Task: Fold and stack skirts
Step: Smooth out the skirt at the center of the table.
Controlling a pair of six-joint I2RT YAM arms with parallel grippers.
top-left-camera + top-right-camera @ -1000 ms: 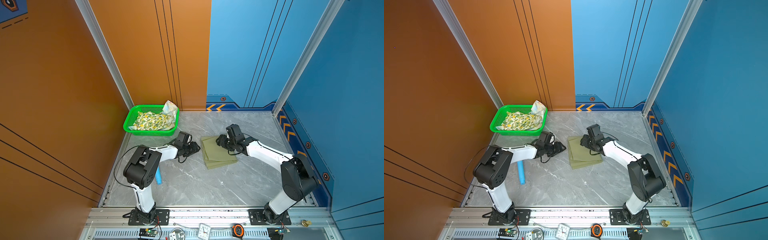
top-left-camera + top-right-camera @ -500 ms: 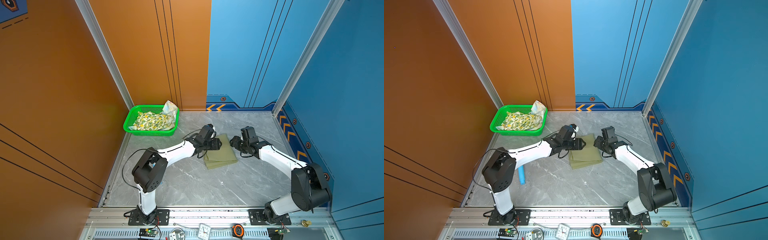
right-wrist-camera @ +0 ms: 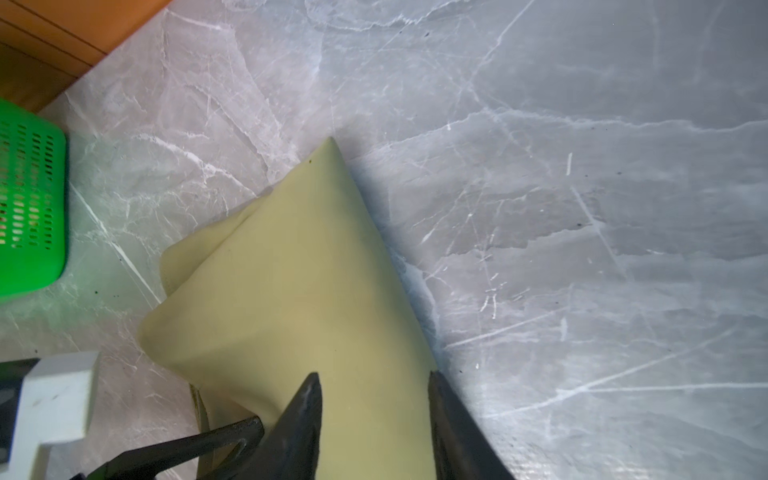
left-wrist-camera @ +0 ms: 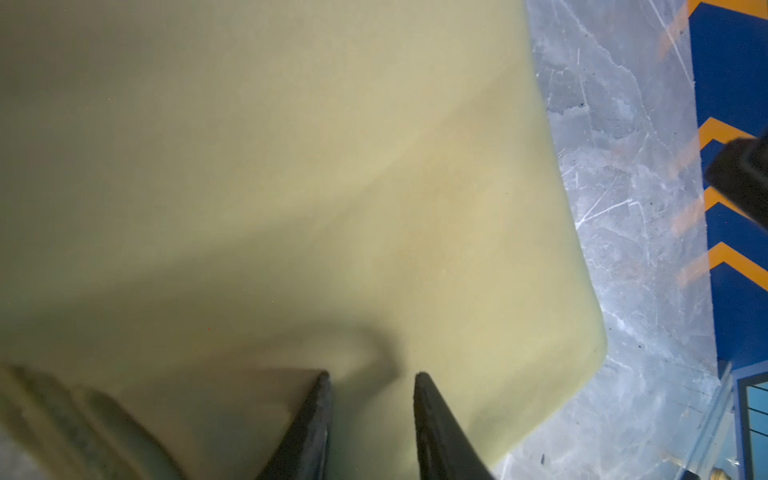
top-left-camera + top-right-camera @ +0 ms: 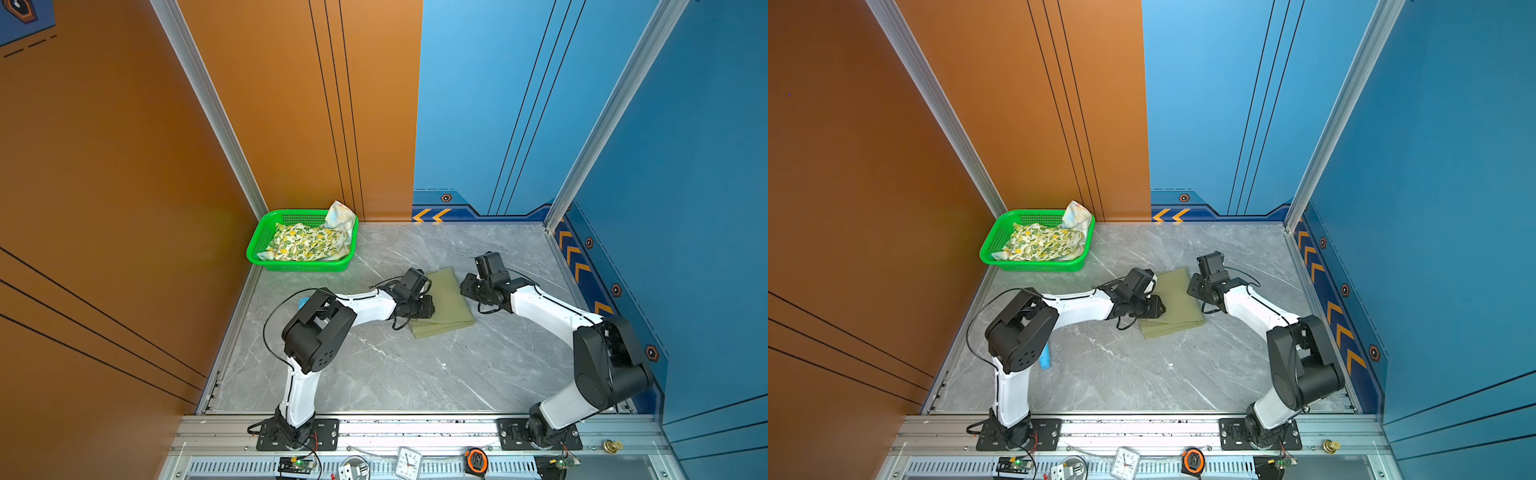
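Olive-green cloth skirt (image 5: 446, 301) lies folded, left end effector narrowly open on it and right end effector partly open above its right edge; lemon-print cloth skirt (image 5: 305, 245) and pastel floral cloth skirt (image 5: 343, 216) wait in the green plastic basket (image 5: 303, 266).

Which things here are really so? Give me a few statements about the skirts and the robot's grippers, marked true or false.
1. The plain olive-green cloth skirt lies folded on the grey marble-look table. True.
2. The white cloth skirt with yellow lemons is spread out on the table. False: it lies in the green perforated plastic basket.
3. The pastel floral cloth skirt sits at a back corner of the basket. True.
4. All three skirts are stacked together. False: two are in the basket, one is on the table.
5. The left gripper and right gripper are both at the olive-green skirt. True.
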